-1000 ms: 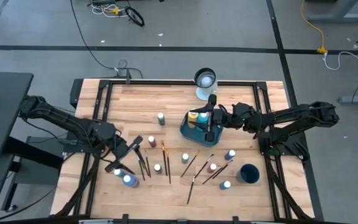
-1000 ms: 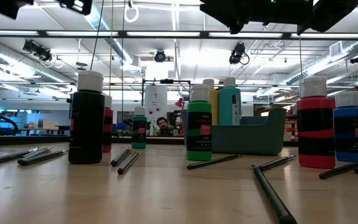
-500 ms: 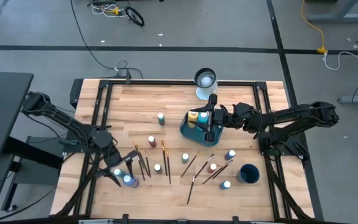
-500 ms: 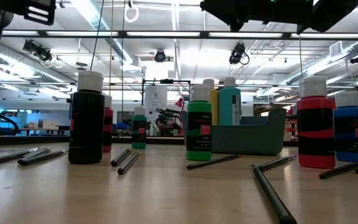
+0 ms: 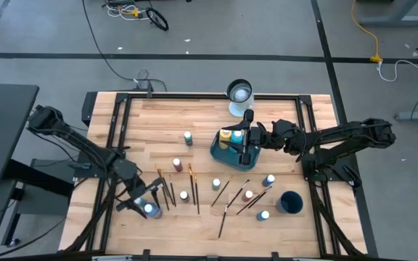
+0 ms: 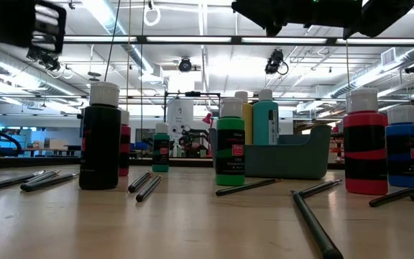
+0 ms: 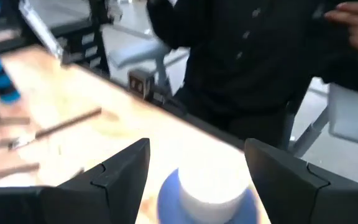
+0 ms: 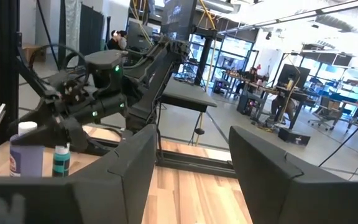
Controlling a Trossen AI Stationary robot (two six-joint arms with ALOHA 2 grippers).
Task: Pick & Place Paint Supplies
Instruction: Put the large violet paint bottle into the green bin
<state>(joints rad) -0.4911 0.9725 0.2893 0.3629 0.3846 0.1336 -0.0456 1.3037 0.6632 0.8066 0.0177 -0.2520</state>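
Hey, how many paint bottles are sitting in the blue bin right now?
2: a yellow bottle and a teal bottle, side by side in the blue bin. The right gripper over it may hide more.

Blue plastic caddy (image 5: 227, 154) at table centre, holding yellow bottle (image 5: 226, 135) and teal bottle (image 5: 237, 135). Clear glass jar (image 5: 239, 94) behind caddy, near table's far edge. Brushes (image 5: 232, 197) and small bottles (image 5: 183, 196) scattered in front. Dark round cup (image 5: 290, 202) front right.
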